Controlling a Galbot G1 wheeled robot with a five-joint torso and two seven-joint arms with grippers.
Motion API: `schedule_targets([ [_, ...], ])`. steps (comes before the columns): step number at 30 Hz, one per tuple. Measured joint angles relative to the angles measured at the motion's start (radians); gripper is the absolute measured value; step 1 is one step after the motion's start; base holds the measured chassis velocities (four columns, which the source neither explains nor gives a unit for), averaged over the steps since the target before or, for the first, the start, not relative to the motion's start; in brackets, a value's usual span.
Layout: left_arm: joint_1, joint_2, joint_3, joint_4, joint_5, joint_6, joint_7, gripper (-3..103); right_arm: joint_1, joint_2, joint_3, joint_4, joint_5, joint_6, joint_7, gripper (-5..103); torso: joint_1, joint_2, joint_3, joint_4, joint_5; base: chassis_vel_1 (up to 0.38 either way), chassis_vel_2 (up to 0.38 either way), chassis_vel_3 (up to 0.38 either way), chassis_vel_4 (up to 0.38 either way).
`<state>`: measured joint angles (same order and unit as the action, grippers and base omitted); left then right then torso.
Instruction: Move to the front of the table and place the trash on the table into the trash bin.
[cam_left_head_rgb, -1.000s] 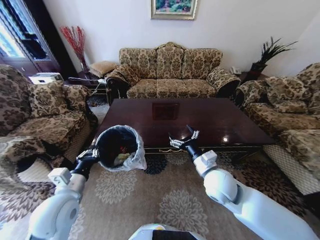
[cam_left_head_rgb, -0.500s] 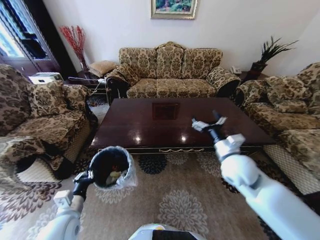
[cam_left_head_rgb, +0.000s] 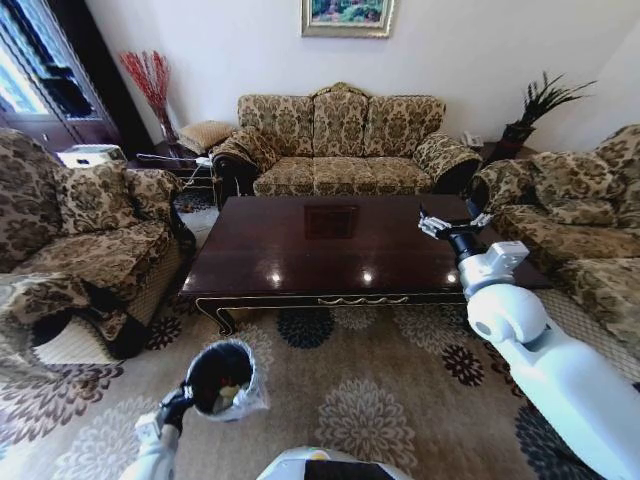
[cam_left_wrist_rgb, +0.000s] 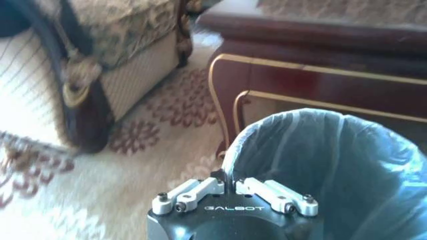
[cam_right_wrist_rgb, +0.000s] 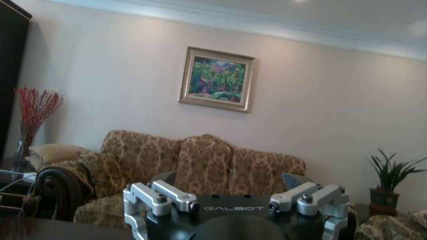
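The left gripper (cam_left_head_rgb: 183, 397) is clamped on the rim of the bin (cam_left_head_rgb: 222, 377), holding it low over the carpet (cam_left_head_rgb: 350, 380), in front of the table's (cam_left_head_rgb: 330, 245) left corner. The right gripper (cam_left_head_rgb: 452, 222) hovers with fingers spread and empty above the table's right end

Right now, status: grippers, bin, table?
Left gripper shut on trash bin rim, bin low over the rug. Right gripper open, raised over the table at its right end. Tabletop bare of trash; nothing in the way.
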<state>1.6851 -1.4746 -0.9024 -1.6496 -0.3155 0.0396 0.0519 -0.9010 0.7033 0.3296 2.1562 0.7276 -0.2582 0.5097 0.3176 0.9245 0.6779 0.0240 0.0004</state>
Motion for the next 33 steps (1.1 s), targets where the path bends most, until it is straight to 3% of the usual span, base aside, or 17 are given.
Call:
schedule_targets([
  [10,-0.148,-0.006,0.024,0.276,0.011,-0.141,0.018,3,0.0,-0.022,0.073,-0.01,0.037,0.003,-0.005,100,0.0,0.0,0.0,-0.0005,-0.0004,0.0,0.0,0.0,0.0],
  [18,-0.215,-0.014,0.021,0.461,0.031,-0.202,0.032,3,-0.01,-0.041,0.087,-0.002,0.054,0.002,-0.005,100,0.0,0.0,0.0,-0.0003,-0.0007,0.0,0.0,0.0,0.0],
  [23,-0.22,-0.015,0.02,0.49,0.037,-0.216,0.029,0,-0.013,-0.041,0.083,0.003,0.054,0.001,-0.004,100,0.0,0.0,0.0,-0.0002,0.0,0.0,0.0,0.0,0.0],
  [27,-0.225,-0.02,0.022,0.51,0.039,-0.231,0.028,4,-0.015,-0.036,0.074,0.009,0.053,0.001,-0.003,100,0.0,0.0,0.0,0.0001,-0.0006,0.0,0.0,0.0,0.0],
  [33,-0.266,-0.019,0.021,0.579,0.038,-0.258,0.026,31,-0.027,-0.037,0.075,0.02,0.052,0.001,-0.002,100,0.0,0.0,0.0,-0.0002,-0.0002,0.0,0.0,0.0,0.0],
])
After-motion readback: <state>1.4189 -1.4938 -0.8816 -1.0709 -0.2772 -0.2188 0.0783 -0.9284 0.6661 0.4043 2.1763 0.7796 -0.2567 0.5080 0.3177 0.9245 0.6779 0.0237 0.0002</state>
